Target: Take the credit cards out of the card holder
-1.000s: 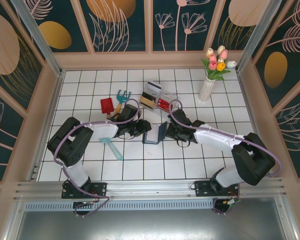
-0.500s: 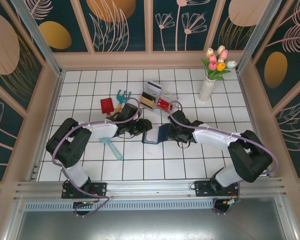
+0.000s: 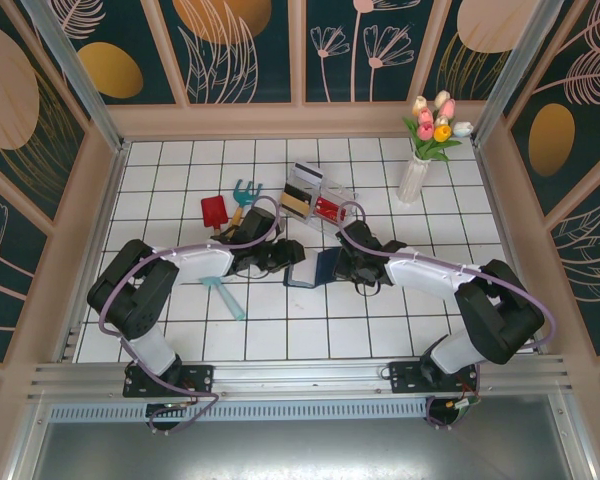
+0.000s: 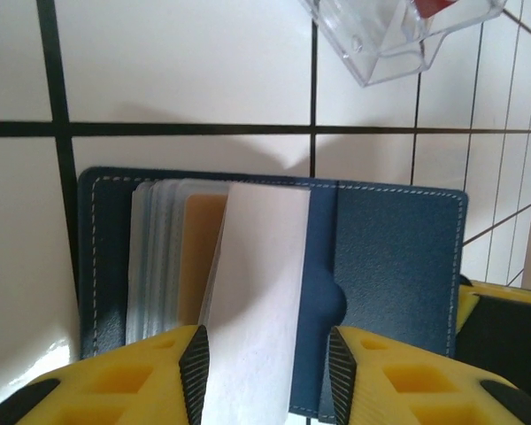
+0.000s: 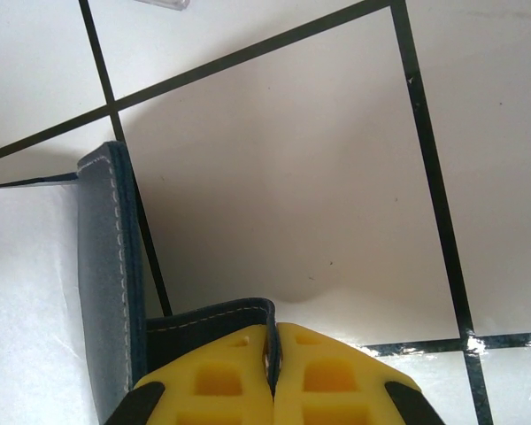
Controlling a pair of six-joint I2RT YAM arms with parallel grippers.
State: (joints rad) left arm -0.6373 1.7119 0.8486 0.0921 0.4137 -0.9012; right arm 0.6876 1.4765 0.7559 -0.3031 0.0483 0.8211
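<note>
Yellow-fingered left gripper (image 4: pixel 265 354): jaws half spread, straddling a white sheet (image 4: pixel 261 266) that rises out of the holder (image 4: pixel 389 266). Navy shows between the sheet and one pad (image 4: pixel 339 372), so nothing is pinched. Card or sleeve leaf, cannot tell. Just beside the sheet a tan card (image 4: pixel 199 257) sits in its pocket among a fan of pale leaves. The holder lies open, its cover bent up, directly ahead of the fingers.

Right gripper (image 5: pixel 273 345): pressed together on the holder's cover edge, on the side away from the left arm.

Judgement: the step in hand is drawing a card free.
- Hold the right clamp steady so the holder cannot slide.
- Close the left jaws on the card itself, not on a leaf.
- Pull along the pocket's line. Thin plastic slips, and the sleeves may drag with it.

Further out: clear box (image 4: pixel 380 35) just beyond the holder, something red inside. It is the nearest obstacle and leaves little room ahead. Trowel (image 3: pixel 213 211) and rake (image 3: pixel 245 190) lie beyond the left arm, a teal tool (image 3: pixel 220 292) lies beside its forearm, and a vase (image 3: pixel 414 180) stands well apart from both.
</note>
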